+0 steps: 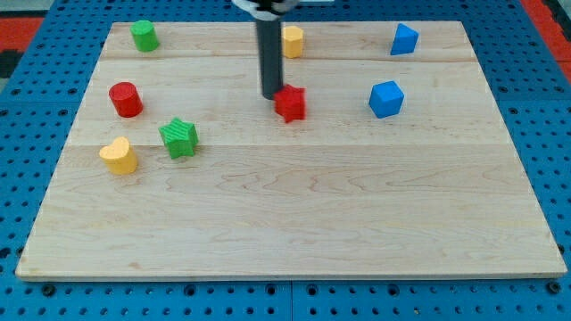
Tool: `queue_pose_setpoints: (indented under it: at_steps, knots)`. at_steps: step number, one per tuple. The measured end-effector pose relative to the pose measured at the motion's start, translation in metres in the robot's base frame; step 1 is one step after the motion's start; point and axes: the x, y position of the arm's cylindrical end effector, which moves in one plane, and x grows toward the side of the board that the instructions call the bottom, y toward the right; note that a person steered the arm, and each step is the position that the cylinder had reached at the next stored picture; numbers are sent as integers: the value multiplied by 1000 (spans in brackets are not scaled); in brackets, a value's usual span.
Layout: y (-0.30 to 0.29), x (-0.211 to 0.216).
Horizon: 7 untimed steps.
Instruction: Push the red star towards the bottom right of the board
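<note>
My tip [271, 95] stands on the wooden board [294, 214], a little above its middle, and it touches the upper left side of the red star [291, 103]. The star lies just to the view's right of and slightly below the tip, so the rod is behind it on the top-left side. I have no gripper here, only the straight dark rod, so there are no jaws to be open or closed.

The board is pale wood with a fine grain and long seams that run from left to right. It lies on a blue table [27, 160] full of small holes. The blocks look like smooth, matte plastic. On the view's left there are a green cylinder [144, 36], a red cylinder [126, 99], a green star [179, 137] and a yellow heart [119, 155]. Near the top, partly hidden behind the rod, is a yellow block [293, 41]; its shape is hexagonal. On the right are two blue blocks, one angular [403, 40] and one cube [386, 99].
</note>
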Motion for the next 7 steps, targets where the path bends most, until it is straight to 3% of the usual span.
queue_pose_setpoints:
  at_steps: [1,2,5,7]
  knots:
    - [49,22]
    - [37,-8]
    - [109,135]
    - [21,180]
